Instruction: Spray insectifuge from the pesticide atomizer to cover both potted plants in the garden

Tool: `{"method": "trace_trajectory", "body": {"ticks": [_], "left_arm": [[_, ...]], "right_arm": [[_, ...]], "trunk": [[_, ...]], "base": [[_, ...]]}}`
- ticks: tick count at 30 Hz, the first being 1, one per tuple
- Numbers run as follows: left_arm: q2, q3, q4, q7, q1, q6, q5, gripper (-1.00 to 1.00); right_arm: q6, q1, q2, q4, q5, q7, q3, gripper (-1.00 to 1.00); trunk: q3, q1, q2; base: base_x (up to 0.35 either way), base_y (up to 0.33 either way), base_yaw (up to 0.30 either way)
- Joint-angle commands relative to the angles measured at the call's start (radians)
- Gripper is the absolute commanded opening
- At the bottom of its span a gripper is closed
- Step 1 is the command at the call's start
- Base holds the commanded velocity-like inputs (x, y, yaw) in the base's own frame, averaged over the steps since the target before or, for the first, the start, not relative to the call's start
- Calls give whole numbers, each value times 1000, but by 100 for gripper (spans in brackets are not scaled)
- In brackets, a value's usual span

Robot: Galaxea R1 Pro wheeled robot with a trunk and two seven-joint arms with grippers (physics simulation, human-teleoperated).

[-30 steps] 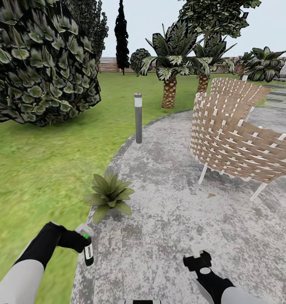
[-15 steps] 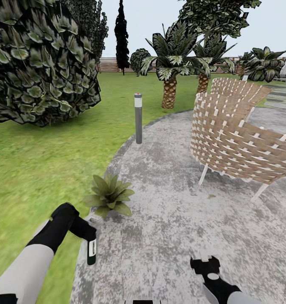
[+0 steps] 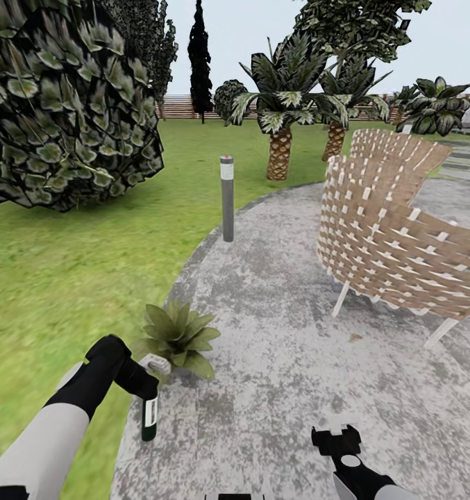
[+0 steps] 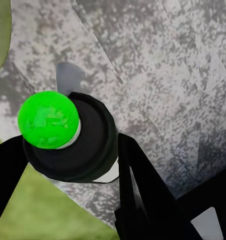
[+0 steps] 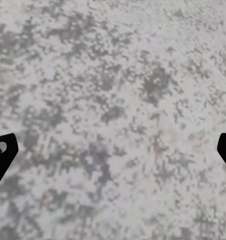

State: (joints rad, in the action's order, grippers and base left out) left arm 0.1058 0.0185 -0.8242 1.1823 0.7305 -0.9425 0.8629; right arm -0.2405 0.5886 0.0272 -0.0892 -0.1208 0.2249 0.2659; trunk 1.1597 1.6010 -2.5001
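Left hand point(image 3: 148, 389) pinched pesticide atomizer point(image 3: 149, 419) at upper body, bottle hanging upright below hand. Potted plant point(image 3: 175, 335) just ahead of hand. Bottle judged light, rigid, smooth; mid-body grip advised. Right hand point(image 3: 337, 439) spread, empty, above patio point(image 3: 297, 361).

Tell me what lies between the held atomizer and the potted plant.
Nothing: in the head view, only bare patio edge separates the atomizer from the potted plant.
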Motion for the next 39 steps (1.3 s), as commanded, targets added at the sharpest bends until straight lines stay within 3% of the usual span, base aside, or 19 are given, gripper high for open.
{"method": "trace_trajectory", "body": {"ticks": [1,10,18,29,39], "left_arm": [[0,2,-1,10,0,-6,9,-100],[-1,2,-1,10,-3,-7,36,-100],[0,4,-1,7,-7,-6,38,-100],[13,2,1,-5,-31,5,38,-100],[4,1,-1,-6,-43,5,38,-100]], "right_arm": [[-3,0,0,0,-11,2,9,100],[-3,0,0,0,-11,5,9,100],[-3,0,2,2,-7,4,9,100],[-3,0,0,2,-8,5,9,100],[-3,0,0,1,-10,5,9,100]], "trunk": [[1,0,0],[1,0,0],[1,0,0],[1,0,0],[1,0,0]], "base": [[20,0,36],[67,0,172],[308,0,7],[21,0,0],[147,-125,96]]}}
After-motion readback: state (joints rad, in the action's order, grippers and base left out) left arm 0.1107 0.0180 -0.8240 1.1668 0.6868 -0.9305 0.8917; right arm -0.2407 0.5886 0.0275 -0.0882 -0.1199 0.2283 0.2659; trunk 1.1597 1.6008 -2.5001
